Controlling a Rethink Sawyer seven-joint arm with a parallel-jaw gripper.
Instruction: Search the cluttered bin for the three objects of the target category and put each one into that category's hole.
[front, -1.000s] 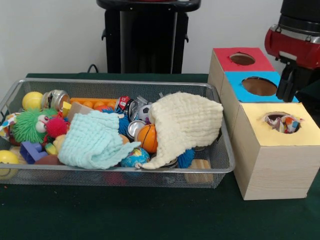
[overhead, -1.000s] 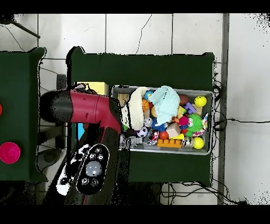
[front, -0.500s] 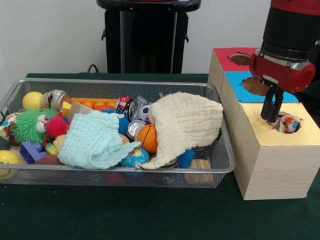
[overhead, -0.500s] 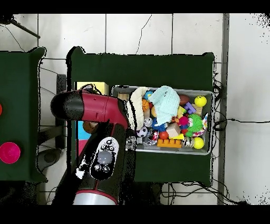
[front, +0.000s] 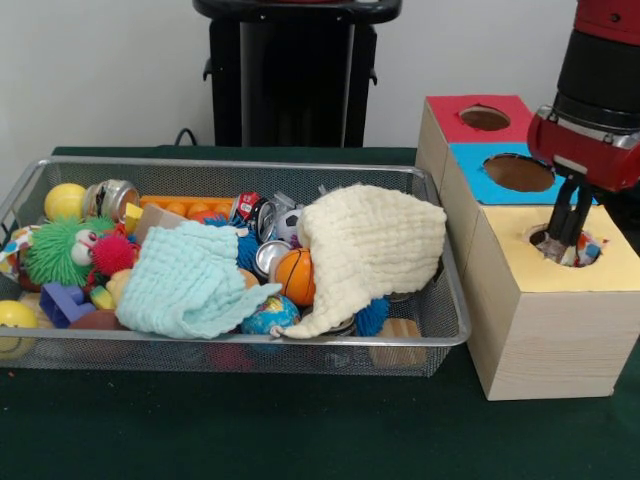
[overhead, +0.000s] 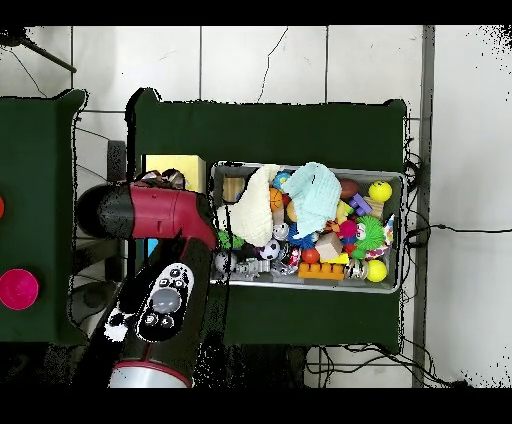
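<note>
Front view: silver wire-mesh bin (front: 440, 330) on dark green tablecloth (front: 250, 430), taken as landmark. Right of bin, touching or nearly so, row of three wooden boxes: yellow-topped box (front: 550, 330) nearest camera, blue-topped box (front: 480, 170) behind it, red-topped box (front: 450, 115) farthest, each with round hole in lid. Bare cloth in front of bin and in front of yellow-topped box; narrow strip of cloth behind bin.

Red and black gripper (front: 562, 240) down at hole of yellow-topped box, dark fingers (front: 568, 215) close together, tips inside hole; whether anything is pinched cannot be told. Multicoloured crumpled item (front: 585, 250) lodged in that hole, partly above rim, just beside fingers; long axis not readable.

Bin contents, crowded to rim: cream waffle-weave cloth (front: 375, 245) draped at right end, mint-green cloth (front: 185, 285) at left centre, small orange basketball (front: 296, 275) between the two, fuzzy green toy (front: 55, 250) and yellow ball (front: 65, 202) at left end, crushed silver cans (front: 270, 255) near middle.

Overhead view only: red arm (overhead: 160, 215) covering most of box row beside bin, only yellow lid corner (overhead: 190, 165) exposed; bin (overhead: 310, 286) with dark cloth margin above and below only; second green-covered table (overhead: 40, 150) well apart from bin, carrying magenta disc (overhead: 17, 288); tiled floor (overhead: 470, 150) beyond. Gripper tips hidden beneath arm.
</note>
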